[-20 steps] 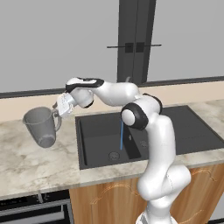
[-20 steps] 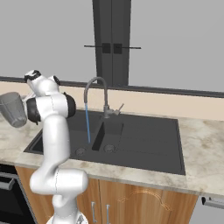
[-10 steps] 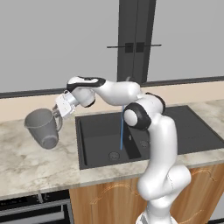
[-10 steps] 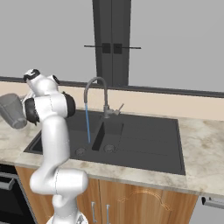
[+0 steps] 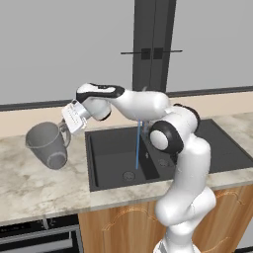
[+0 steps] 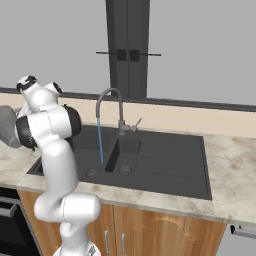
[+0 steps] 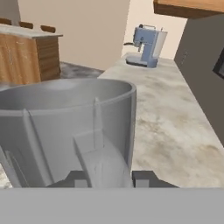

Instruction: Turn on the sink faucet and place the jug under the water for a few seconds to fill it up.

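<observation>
Your hand is out over the left stretch of the desk, its two fingers pinched in on the loop handle of the jug. In the hand view the jug sits right against the finger tips, with the flat strap of its handle running down between them.

The jug is a translucent grey pitcher with ribbed walls that narrow slightly toward the base. It leans in the left base view, mouth up and to the left, and you cannot tell whether its base touches the stone. It is left of the sink, near its edge but outside the basins.

The sink is a matte black rectangle with two basins and round drains. The sink faucet is a thin grey metal gooseneck with a small side lever. From its spout the water falls as a thin, straight blue line into the left basin, well apart from the jug.

The desk is mottled beige stone above wood-grain cabinet fronts. Farther along it, in the hand view, stands a pale blue coffee machine.
</observation>
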